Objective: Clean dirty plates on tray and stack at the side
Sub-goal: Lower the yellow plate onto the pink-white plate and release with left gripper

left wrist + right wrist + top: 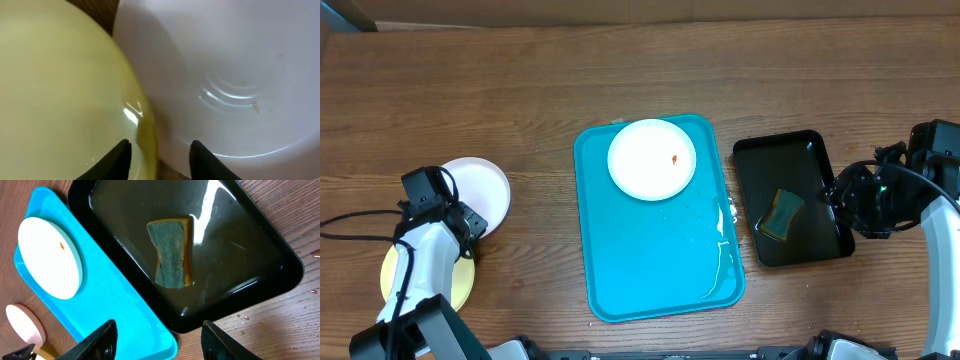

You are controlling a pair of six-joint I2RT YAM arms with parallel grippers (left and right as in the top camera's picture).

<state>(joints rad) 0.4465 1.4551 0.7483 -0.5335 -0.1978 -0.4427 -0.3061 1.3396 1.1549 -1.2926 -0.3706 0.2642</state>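
Left end effector (160, 161) hangs low over two plates lying off the tray at the left of the table (620, 70): a pale yellow plate (60, 85) and a white plate (230, 75). Its fingers stand partly apart, with the yellow rim and the white rim side by side in the gap. Whether they press on either plate I cannot tell. From overhead the two plates meet under the arm, the white one farther from the robot.

Right end effector (162, 340) is partly open and empty, hovering over the near rim of the black tray (800, 160). That tray holds liquid and a green-and-yellow sponge (172, 252) lying flat.

Between them sits the blue tray (660, 260), wet in streaks along its right side. The other white plate (652, 158) rests in its far end, a small red-orange smear (674, 159) right of its middle
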